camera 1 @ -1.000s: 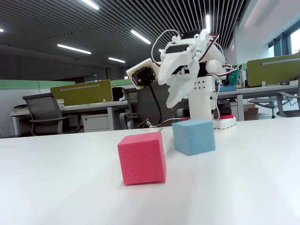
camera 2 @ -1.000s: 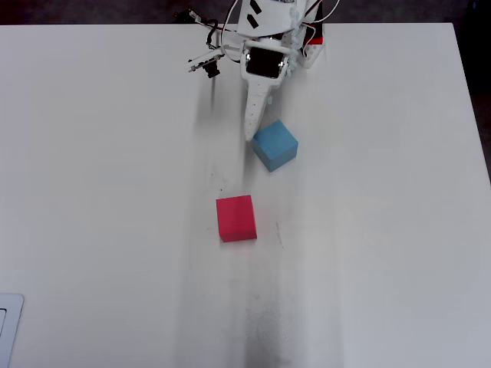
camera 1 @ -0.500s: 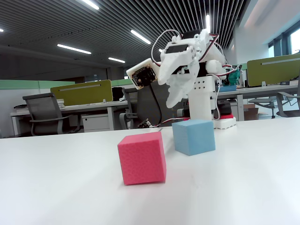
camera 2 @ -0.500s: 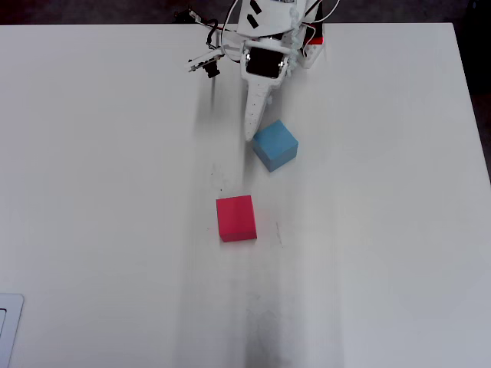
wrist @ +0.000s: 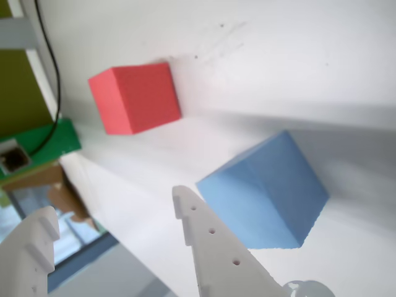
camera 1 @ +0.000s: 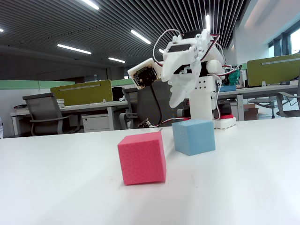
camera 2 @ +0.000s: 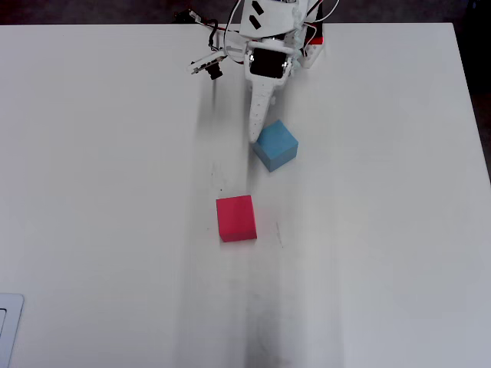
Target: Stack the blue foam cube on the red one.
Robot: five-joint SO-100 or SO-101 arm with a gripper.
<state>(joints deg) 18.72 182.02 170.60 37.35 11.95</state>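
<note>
1. Nearest the lens in the fixed view, the pinkish-red foam cube with a dimpled matte skin [camera 1: 142, 158] sat low and just left of centre on the plain white tabletop [camera 1: 253, 187]. It lay exactly where it had lain a second before. Nothing rested on it.

2. Just behind it, right of centre, the light sky-blue foam cube with a fine matte texture [camera 1: 193, 136] also had not moved. In the overhead view it stood above and right of the red cube [camera 2: 236, 218], apart from it, turned slightly askew [camera 2: 275, 146].

3. Farther back, the white two-finger gripper [camera 1: 176, 98] had changed. Over the last second its head had tipped slightly and shifted a little sideways in the fixed view. In the overhead view its long white finger [camera 2: 261, 115] had swung rightward, so its tip now met the upper left edge of the blue cube in the frame.

4. In the wrist view the jaws stood parted and empty, a toothed finger [wrist: 213, 244] at lower centre and the other at the lower left corner. The blue cube [wrist: 266, 190] lay right of that gap, not inside it.

5. My reading was that the arm was lining up for the grasp. The pick had not begun, and the stacking lay entirely ahead.
</note>
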